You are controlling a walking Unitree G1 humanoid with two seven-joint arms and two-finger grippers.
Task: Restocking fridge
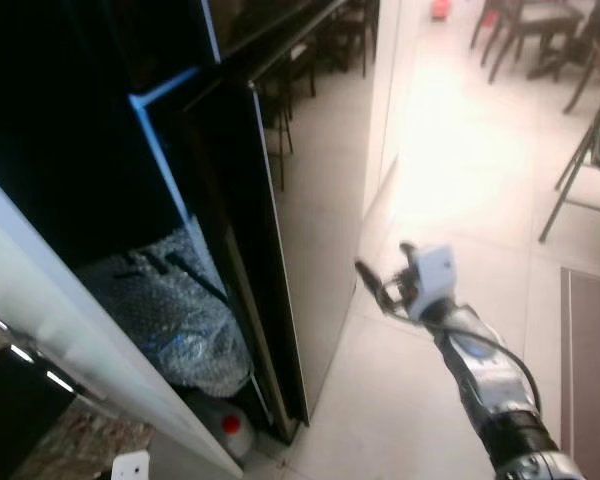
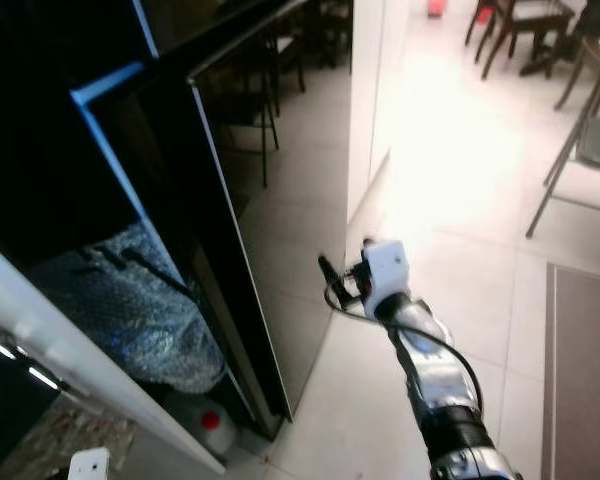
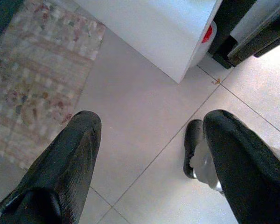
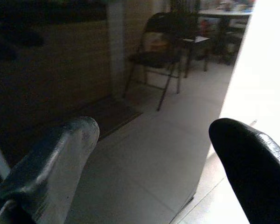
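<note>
At far left a white cabinet panel [image 1: 90, 360] slants across the near corner, its lower edge close above a patterned rug [image 3: 28, 79]. Behind it a dark storage gap beside the fridge stands open, a pale blue strip marking the rim of a shelf. Low in the gap sits a crumpled, bubble-wrapped bundle [image 1: 170, 310], pressed against the inner wall, and under it near the floor a white jug with a red cap [image 1: 230, 425] (partly hidden by the panel). The glossy black front door of the fridge [image 1: 300, 230] runs forward to a sharp front edge, mirroring the chairs of the room. Just beyond it stands a white wall [image 1: 385, 90] whose corner ends the narrow side of the passage.

To the right the pale tiled floor [image 1: 460, 180] spreads wide and bright, with free room out to folding chairs [image 1: 585, 160] at the far right and a dark mat [image 1: 590, 350] along the right edge.

The right gripper [image 1: 365, 272] is raised at the end of the outstretched silver arm, close to the black door but not touching it, fingers spread apart with nothing between them. The left gripper [image 3: 149, 154] hangs low, pointing at the floor tiles beside the white panel's bottom corner, its fingers likewise apart and empty; a dark shoe-like foot [image 3: 196, 149] shows between them on the floor.
</note>
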